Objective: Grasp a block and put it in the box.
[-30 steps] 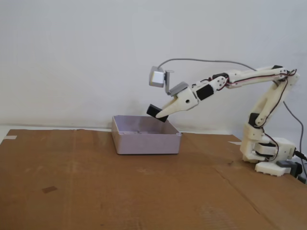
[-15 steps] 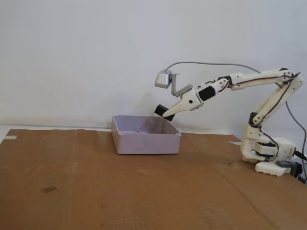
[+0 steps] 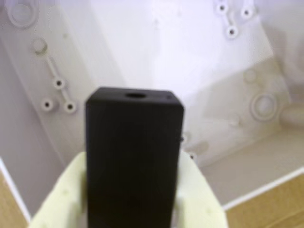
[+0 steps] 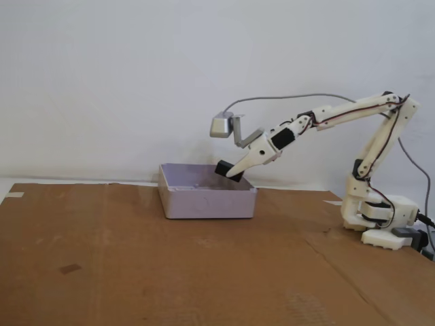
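Wrist view first: I have the small matte black rectangular block (image 3: pixel 134 156) clamped between the pale cream fingers (image 3: pixel 59 202) of the end effector (image 3: pixel 133 209), which grips both its long sides. Its long axis runs across the fingers; the free end face has a small round hole and aims up, above the shallow pale lilac-grey plastic box (image 3: pixel 228 61), whose moulded floor fills the background.

Fixed view agrees: block (image 4: pixel 225 168) tilted, nose up and to the view's left, hanging just above the box (image 4: pixel 207 200) near its right rim, on the brown cardboard worktop (image 4: pixel 136 272).

Step, as I judge it: carry done, release pending. Next I'd open the fingers, maybe dip slightly so it doesn't bounce out.
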`<state>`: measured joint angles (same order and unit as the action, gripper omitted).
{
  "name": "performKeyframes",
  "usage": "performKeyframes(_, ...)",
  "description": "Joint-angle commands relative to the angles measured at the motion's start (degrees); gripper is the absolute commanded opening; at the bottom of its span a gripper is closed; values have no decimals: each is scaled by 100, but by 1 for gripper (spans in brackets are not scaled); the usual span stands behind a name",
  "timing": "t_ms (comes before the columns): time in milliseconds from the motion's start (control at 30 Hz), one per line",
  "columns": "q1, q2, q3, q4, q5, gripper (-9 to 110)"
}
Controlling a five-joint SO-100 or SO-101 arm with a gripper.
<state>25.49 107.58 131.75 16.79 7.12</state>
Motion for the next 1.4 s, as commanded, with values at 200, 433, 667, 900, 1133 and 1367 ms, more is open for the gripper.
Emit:
performKeyframes(200, -9, -404, -1371, -325, -246, 0)
performKeyframes(433, -9, -809, -1740, -325, -246, 0)
performKeyframes(667, 26, -1354, -2391, -264, -255, 0)
performKeyframes(900, 79, -1564, -2531, -246, -264, 0)
performKeyframes(1133, 193, -1758, -2549, -272, -264, 0)
performKeyframes(1367, 202, -1784, -2531, -246, -264, 0)
